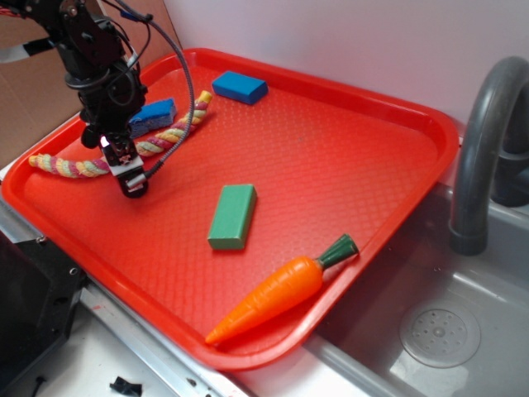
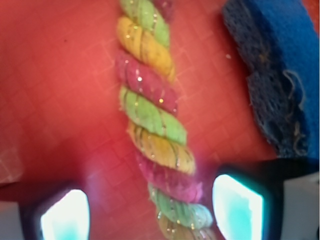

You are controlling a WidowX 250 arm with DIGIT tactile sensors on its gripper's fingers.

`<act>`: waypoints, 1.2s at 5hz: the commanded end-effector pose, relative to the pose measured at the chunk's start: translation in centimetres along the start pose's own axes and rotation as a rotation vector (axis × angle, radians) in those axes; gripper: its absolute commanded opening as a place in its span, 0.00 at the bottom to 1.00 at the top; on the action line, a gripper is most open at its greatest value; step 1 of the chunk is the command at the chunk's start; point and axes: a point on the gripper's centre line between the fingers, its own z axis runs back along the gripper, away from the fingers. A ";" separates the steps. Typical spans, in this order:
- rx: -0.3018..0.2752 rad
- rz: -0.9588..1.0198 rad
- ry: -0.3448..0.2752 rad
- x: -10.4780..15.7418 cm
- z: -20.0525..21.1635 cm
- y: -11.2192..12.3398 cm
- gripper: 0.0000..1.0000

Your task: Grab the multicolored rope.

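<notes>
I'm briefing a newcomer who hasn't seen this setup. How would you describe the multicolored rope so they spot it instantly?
Start at the big red plastic tray beside the grey sink. Along its far-left side, under the black robot tool, lies a long twisted rope of pink, yellow and pale green strands. Its neighbours, the blue sponge and blue block, are short and single-coloured.

A mock kitchen set up for robot work is suggested. A grey moulded sink basin (image 1: 463,322) with a round drain (image 1: 440,337) and a curved grey plastic faucet (image 1: 483,141) is seen beside a red textured plastic tray (image 1: 347,165). Toy-like props are laid out on it, such as an orange plastic carrot (image 1: 277,294). Brown cardboard (image 1: 33,91) is propped against a plain pale wall (image 1: 347,41).
</notes>
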 end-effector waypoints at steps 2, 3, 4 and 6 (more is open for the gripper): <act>0.009 0.069 -0.007 0.4 0.7 0.4 0.00; 0.049 0.213 -0.018 0.7 3.7 0.5 0.00; -0.003 0.403 -0.041 0.7 8.9 -0.3 0.00; -0.085 0.572 -0.184 0.1 18.6 -2.8 0.00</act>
